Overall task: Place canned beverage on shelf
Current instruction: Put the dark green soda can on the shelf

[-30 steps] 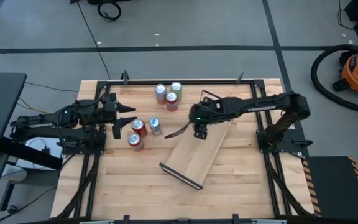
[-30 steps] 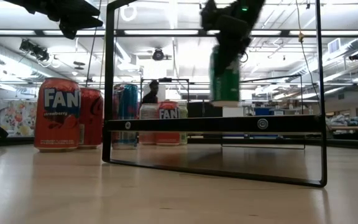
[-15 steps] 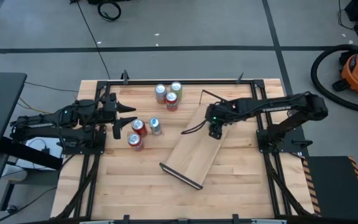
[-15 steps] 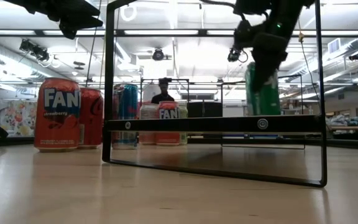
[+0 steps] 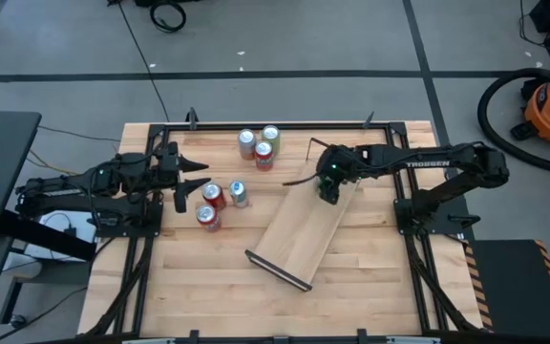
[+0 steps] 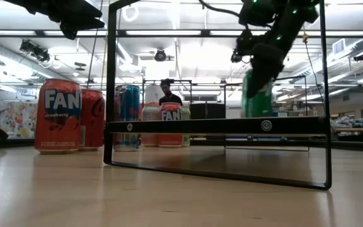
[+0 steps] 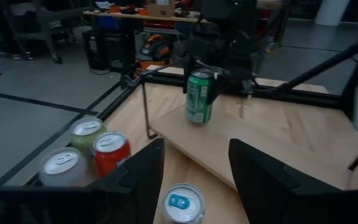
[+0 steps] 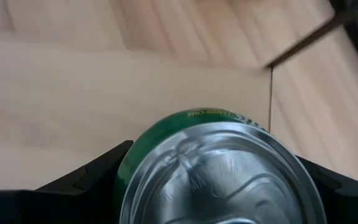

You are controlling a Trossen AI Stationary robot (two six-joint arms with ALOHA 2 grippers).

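A green can point(image 7: 199, 96) is in my right gripper point(image 5: 327, 186), over the far end of the light-wood shelf point(image 5: 299, 229). The shelf lies slanted on the table, with a black wire frame point(image 6: 216, 126) at each short end. The can also shows in the low view point(image 6: 257, 94), slightly tilted, its base hidden behind the shelf's edge. In the right wrist view its silver top point(image 8: 219, 171) fills the gap between the fingers. My left gripper point(image 5: 194, 182) is open and empty at the table's left, above the loose cans. My right gripper pinches the green can's upper side wall point(image 7: 199, 76), just below the rim, between its two fingers point(image 8: 86, 180). The fingers come from above, pointing down. The can hangs slightly tilted, its base point(image 7: 194, 119) at the plank's far corner; whether it touches the plank I cannot tell.
Three cans point(image 5: 259, 145) stand in a cluster at the table's far edge. Three more, two red point(image 5: 215, 196) and one blue-topped point(image 5: 239, 194), stand by my left gripper. A black frame point(image 5: 390, 129) runs round the table. Bare plank lies toward the shelf's near end point(image 5: 285, 253).
My right gripper has carried the green can along the shelf toward the table's right and far edges, to the plank's far end. It has also come down: the can's base, first clear above the shelf's edge, now sits behind it. The can has tipped slightly.
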